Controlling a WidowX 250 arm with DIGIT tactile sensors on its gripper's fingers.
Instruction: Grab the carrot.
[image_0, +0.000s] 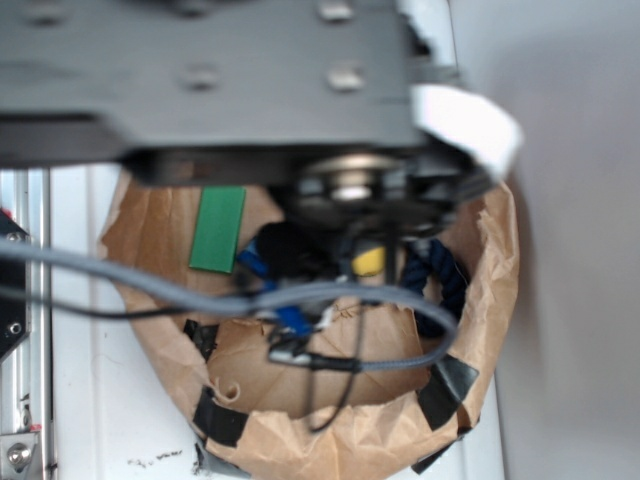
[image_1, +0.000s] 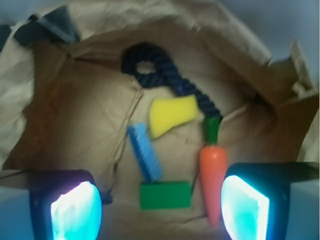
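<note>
The carrot (image_1: 212, 180) is orange with a dark green stem. In the wrist view it lies lengthwise on the brown paper, stem end pointing away, just inside my right finger (image_1: 245, 207). My gripper (image_1: 160, 212) is open and hovers above the paper, with nothing held. A green block (image_1: 165, 195) sits between the jaws, left of the carrot. In the exterior view the arm hides the carrot.
A blue brush (image_1: 145, 152), a yellow wedge (image_1: 172, 114) and a dark rope (image_1: 170, 75) lie beyond the block. Crumpled brown paper walls (image_1: 60, 100) ring everything. In the exterior view the green block (image_0: 218, 228) shows and grey cables (image_0: 300, 295) hang across the paper ring (image_0: 330, 440).
</note>
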